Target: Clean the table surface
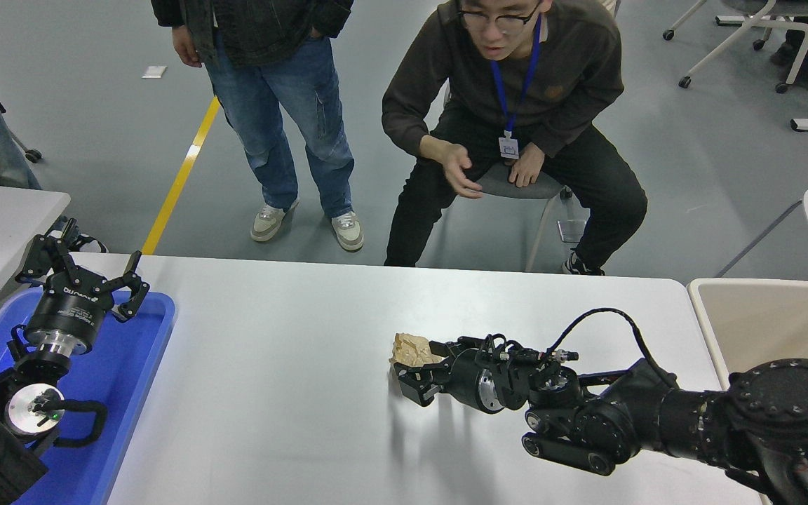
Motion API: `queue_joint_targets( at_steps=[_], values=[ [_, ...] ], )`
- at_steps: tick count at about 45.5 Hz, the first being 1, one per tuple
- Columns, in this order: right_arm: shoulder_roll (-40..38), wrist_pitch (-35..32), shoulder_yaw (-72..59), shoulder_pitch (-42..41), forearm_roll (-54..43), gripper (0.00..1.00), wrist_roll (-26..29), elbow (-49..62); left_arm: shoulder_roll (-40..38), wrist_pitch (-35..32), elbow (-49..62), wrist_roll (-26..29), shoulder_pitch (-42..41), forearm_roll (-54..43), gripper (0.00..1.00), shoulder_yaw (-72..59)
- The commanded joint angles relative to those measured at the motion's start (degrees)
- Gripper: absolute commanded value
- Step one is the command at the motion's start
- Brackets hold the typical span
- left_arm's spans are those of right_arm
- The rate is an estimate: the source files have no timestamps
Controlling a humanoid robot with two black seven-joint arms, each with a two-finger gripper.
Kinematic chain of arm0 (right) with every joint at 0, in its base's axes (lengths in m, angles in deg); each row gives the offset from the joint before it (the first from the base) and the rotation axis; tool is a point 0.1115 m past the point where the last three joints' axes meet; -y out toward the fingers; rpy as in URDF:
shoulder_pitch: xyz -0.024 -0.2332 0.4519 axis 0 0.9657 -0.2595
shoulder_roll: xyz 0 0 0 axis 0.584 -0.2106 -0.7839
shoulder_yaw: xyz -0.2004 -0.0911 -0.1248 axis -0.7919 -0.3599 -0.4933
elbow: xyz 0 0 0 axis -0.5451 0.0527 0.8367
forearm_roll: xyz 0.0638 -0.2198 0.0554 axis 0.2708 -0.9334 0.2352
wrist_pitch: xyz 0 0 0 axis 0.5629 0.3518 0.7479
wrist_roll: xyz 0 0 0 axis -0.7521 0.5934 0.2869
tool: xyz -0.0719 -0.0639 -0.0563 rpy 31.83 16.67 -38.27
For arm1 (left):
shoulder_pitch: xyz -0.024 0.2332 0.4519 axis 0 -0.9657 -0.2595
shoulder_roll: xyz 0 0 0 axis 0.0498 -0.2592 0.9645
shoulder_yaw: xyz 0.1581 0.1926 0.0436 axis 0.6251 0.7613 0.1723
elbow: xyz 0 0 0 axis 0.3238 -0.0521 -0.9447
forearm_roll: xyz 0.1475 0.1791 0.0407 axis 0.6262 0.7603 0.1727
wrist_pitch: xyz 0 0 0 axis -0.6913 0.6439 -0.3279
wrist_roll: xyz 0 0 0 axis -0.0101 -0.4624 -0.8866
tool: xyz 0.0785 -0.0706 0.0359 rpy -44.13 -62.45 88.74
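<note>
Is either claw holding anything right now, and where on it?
The right claw sits around the near side of the crumpled brown paper wad on the table surface; a firm grip cannot be told. The left claw, parked over the blue tray, holds nothing.
</note>
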Motion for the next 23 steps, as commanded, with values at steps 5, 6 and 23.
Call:
queue_joint_targets(
  at_steps=[5, 6, 23],
  values=[
    [0.0, -1.7, 0.8, -0.2, 0.9, 0.99, 0.0, 0.1, 0.0, 0.0, 0.0, 0.0, 0.0, 0.0, 1.00, 0.0],
    [0.0, -1.9, 0.8, -0.2, 0.9, 0.99, 0.0, 0.0, 0.0, 0.0, 0.0, 0.0, 0.0, 0.0, 1.00, 0.0],
    [0.0, -1.8, 0.6, -0.9, 0.7, 0.99, -0.1, 0.0, 0.0, 0.0, 0.0, 0.0, 0.0, 0.0, 1.00, 0.0]
  ],
)
